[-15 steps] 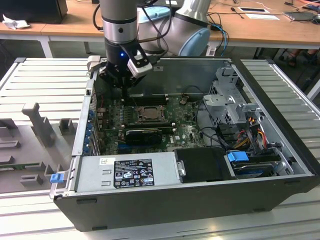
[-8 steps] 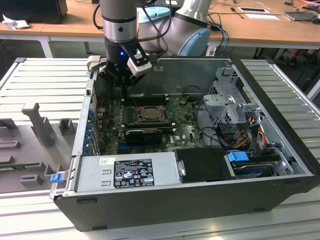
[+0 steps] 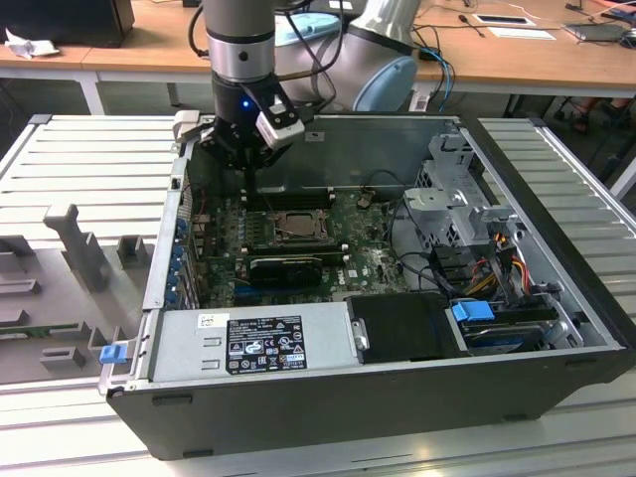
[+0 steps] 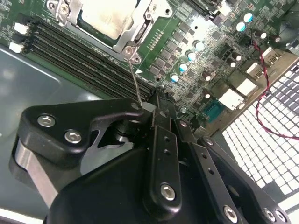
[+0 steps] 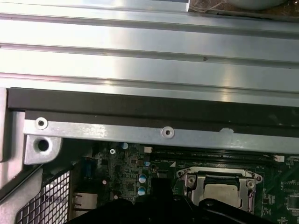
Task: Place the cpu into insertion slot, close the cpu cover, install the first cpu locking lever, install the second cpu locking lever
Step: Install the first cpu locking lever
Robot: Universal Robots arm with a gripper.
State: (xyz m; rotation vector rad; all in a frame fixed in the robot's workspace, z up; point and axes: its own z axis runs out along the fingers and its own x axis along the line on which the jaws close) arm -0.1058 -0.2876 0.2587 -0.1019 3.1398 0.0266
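Both fingers (image 4: 161,135) are seen drawn together in the second wrist view, with the thin rod of a cpu locking lever (image 4: 134,79) ending at their tips; whether it is pinched or merely pressed cannot be told. The rod is judged to be sprung steel, so it could be lost from so small a hold and whipped back, or bent if it is forced sideways past its hook. Just beside it the black memory slots (image 4: 79,56) and small capacitors (image 4: 190,56) are exposed, and could be struck by a low or skewed pass. Beyond, the cpu (image 4: 105,16) is seated in the insertion slot (image 3: 293,224) under the lowered cpu cover (image 4: 140,29); that cover could be lifted if the lever is left unlatched.
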